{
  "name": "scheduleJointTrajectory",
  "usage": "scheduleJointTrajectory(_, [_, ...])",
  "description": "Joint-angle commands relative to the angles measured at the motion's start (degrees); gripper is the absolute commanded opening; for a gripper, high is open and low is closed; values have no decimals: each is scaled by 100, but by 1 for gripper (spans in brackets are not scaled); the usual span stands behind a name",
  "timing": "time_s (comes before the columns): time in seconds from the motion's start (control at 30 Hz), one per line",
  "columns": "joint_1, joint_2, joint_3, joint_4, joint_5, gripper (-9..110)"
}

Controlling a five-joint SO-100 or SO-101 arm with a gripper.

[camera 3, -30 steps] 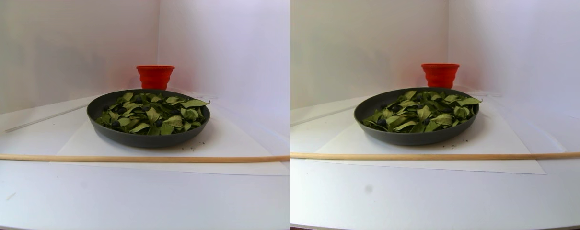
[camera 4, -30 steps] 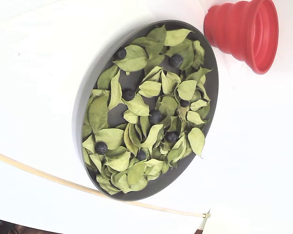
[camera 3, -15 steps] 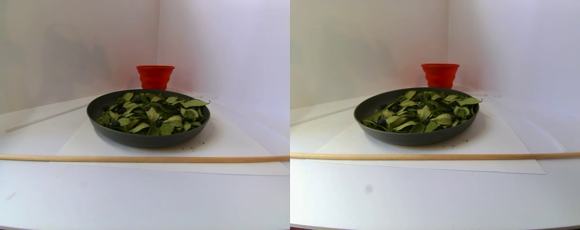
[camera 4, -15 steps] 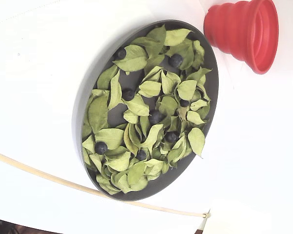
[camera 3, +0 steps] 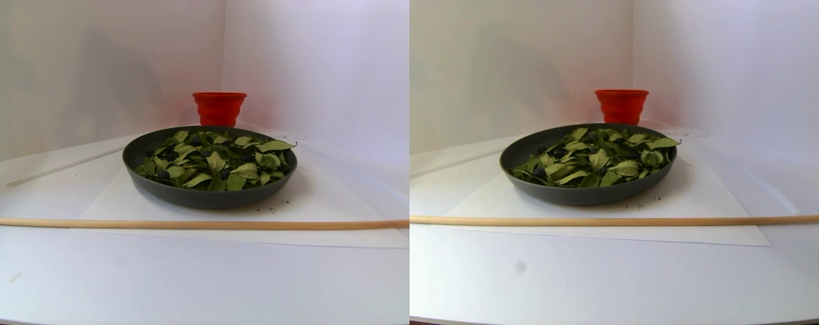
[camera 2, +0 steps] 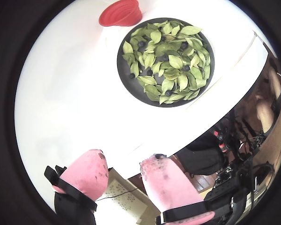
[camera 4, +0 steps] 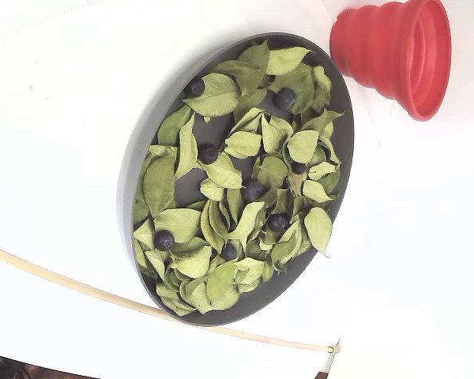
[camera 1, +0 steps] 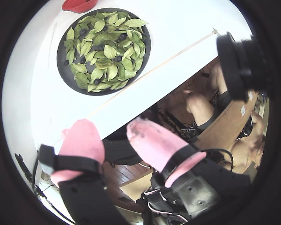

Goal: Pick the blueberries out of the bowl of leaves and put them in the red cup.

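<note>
The dark grey bowl holds many light green leaves with several dark blueberries among them. The red cup stands empty just past the bowl's far rim. Both wrist views look down on the bowl, leaves, a blueberry and the cup from afar. My gripper hangs nearly shut over the table's near edge, well away from the bowl, its pink fingers holding nothing. The stereo pair and fixed views do not show it.
A thin wooden stick lies across the table in front of the bowl. A white paper sheet lies under the bowl. White walls close in the back. Beyond the table edge are cables and a seated person.
Bowl, leaves, blueberries and cup have not moved. A faint shadow on the back wall has darkened in the stereo pair view.
</note>
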Motion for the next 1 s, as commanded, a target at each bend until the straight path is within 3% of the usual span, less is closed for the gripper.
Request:
scheduleJointTrajectory(0.0, [97, -114, -88, -158, -308, 13])
scheduleJointTrajectory(0.97, [-211, -967, 1266, -1424, -2083, 14])
